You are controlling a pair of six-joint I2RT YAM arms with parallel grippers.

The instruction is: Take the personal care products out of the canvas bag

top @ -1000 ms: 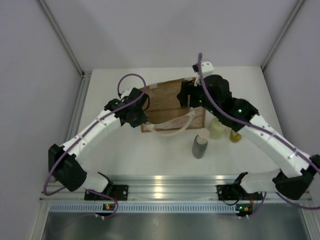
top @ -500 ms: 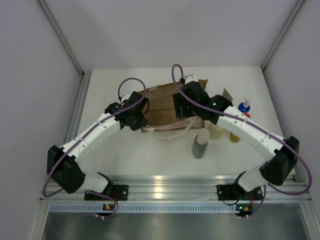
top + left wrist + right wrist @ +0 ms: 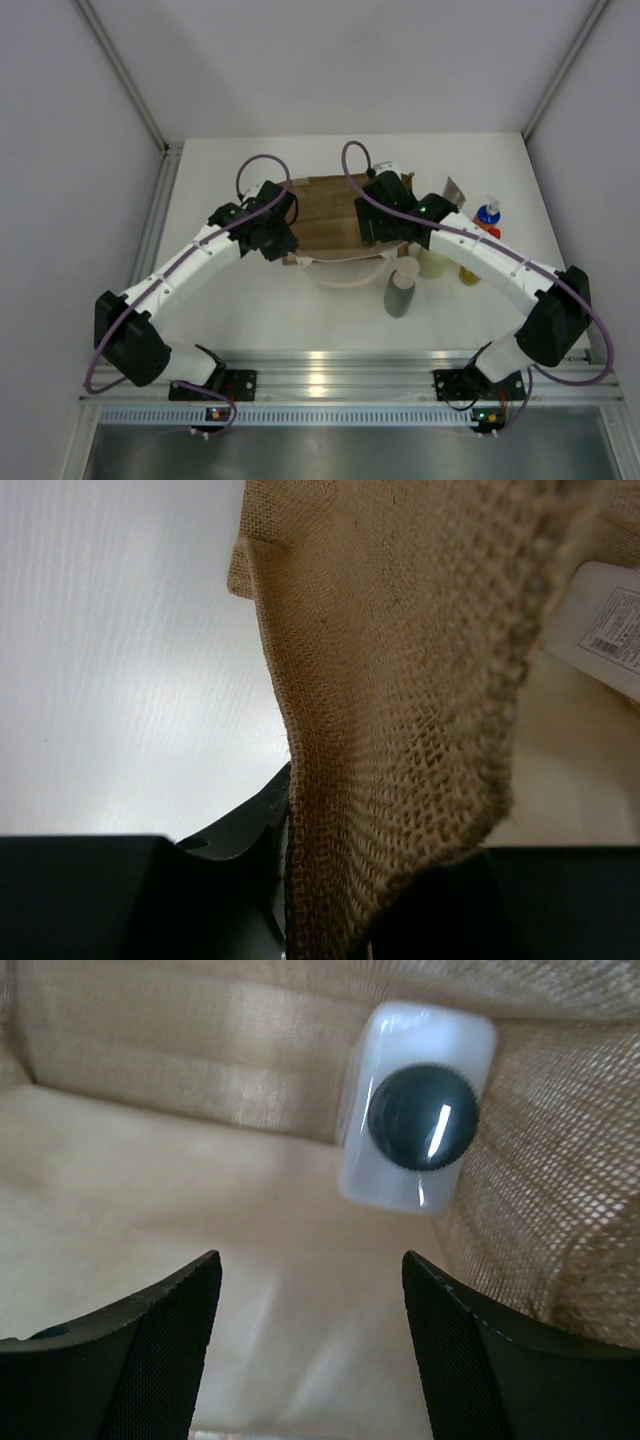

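Observation:
The brown canvas bag (image 3: 325,205) lies mid-table, its mouth facing up. My left gripper (image 3: 281,240) is shut on the bag's woven left edge (image 3: 400,730) and holds it up. My right gripper (image 3: 385,228) is open inside the bag's mouth. In the right wrist view its fingers (image 3: 150,1350) are spread in front of the white square dark-capped bottle (image 3: 420,1110), which lies against the bag's right wall, apart from them. Outside the bag stand the grey cylinder (image 3: 400,287), the pale-yellow bottle (image 3: 433,262), the amber bottle (image 3: 470,272), the orange-blue bottle (image 3: 488,214) and the sachet (image 3: 455,188).
The bag's white rope handle (image 3: 345,270) loops toward the near side between the arms. The removed items cluster right of the bag, under my right forearm. White walls close the table on the left, back and right. An aluminium rail (image 3: 320,365) runs along the near edge.
My right arm has swung down from above the bag's far right corner and moved its open gripper into the bag's mouth. My left gripper has kept its hold on the bag's edge.

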